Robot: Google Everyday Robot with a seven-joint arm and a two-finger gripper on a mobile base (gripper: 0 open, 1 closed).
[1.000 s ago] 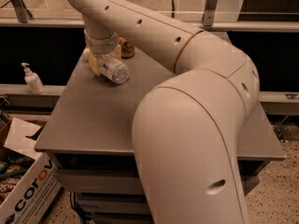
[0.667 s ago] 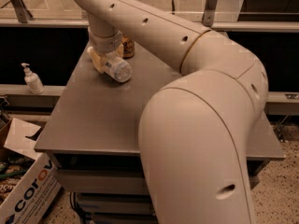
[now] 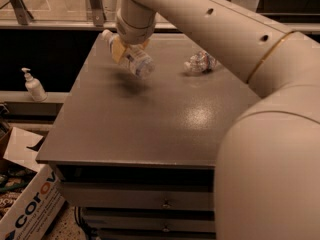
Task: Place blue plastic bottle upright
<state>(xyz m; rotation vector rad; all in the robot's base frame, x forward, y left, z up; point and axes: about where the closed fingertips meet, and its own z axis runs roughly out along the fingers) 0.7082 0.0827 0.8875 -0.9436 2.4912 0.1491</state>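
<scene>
The blue plastic bottle is clear with a white cap and a pale label. It hangs tilted above the grey table, cap pointing up-left and base down-right, with its shadow on the tabletop below it. My gripper hangs from the arm at the table's far left and is shut on the bottle's upper part, its yellowish fingers on either side. The arm's big white links fill the right side of the view.
A crumpled clear bottle with a red-banded label lies on the table's far right. A small white pump bottle stands on a ledge to the left. A cardboard box sits on the floor at the lower left. Drawers run under the table's front edge.
The bottle was lying on the table's far left under the gripper. It is now lifted off the surface, tilted in the gripper. The arm has shifted, uncovering the crumpled bottle.
</scene>
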